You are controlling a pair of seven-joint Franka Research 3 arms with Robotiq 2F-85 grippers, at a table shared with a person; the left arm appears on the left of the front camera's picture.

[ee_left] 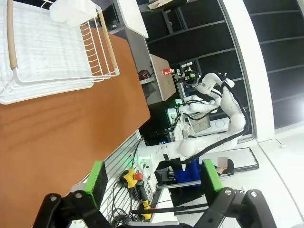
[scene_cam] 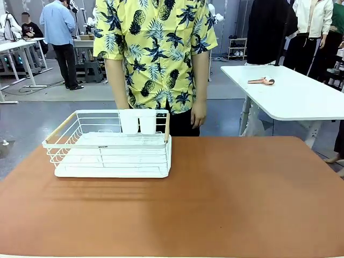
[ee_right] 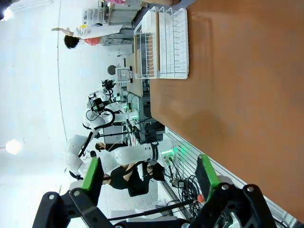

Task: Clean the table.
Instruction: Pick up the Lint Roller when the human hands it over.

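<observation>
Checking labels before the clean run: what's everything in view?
table: 1, reddish-brown, foreground
rack: 1, white wire with wooden handles, on the table's far left
holder: 1, white, at the rack's far side
white table: 1, behind, right
tool: 1, brownish, on the white table
person: 1, yellow pineapple-print shirt, at the far edge
left end effector: 1, black with green pads, open, empty
right end effector: 1, black with green pads, open, empty
</observation>
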